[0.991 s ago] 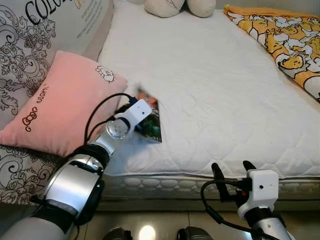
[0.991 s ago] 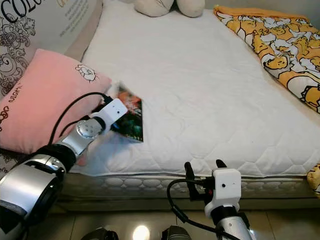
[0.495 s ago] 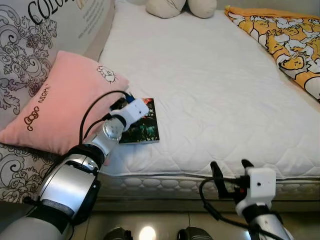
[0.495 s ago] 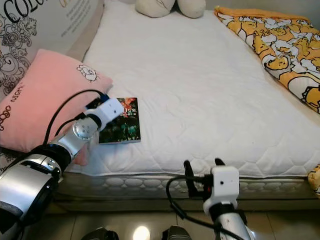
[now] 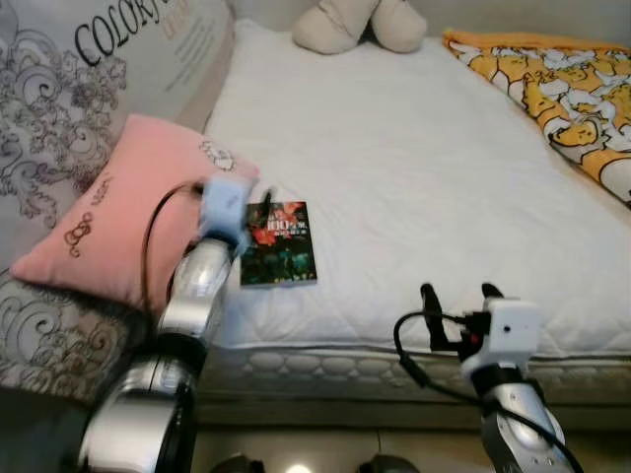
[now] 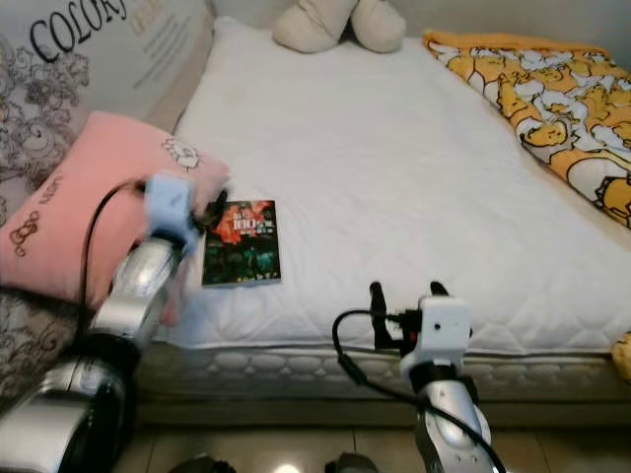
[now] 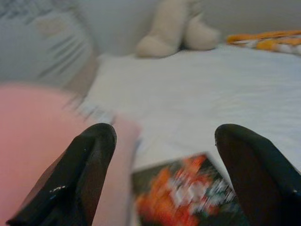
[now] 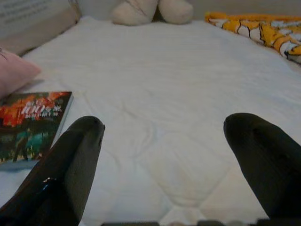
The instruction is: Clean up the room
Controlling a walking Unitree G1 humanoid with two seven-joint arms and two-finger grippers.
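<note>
A dark book (image 5: 279,244) with a red-orange cover picture lies flat on the white mattress (image 5: 434,168), close to its near edge and just beside the pink pillow (image 5: 128,217). The left gripper (image 7: 162,176) is raised above the pillow's corner, at about nine o'clock from the book, its fingers (image 7: 82,174) spread wide and holding nothing; from its wrist camera the book sits just below and ahead between the tips. The right gripper (image 5: 460,301) hovers at the mattress's front edge, at roughly four o'clock from the book and well apart from it, also spread and empty. A yellow patterned blanket (image 5: 552,84) lies at two o'clock, a cream plush toy (image 5: 360,25) at twelve.
</note>
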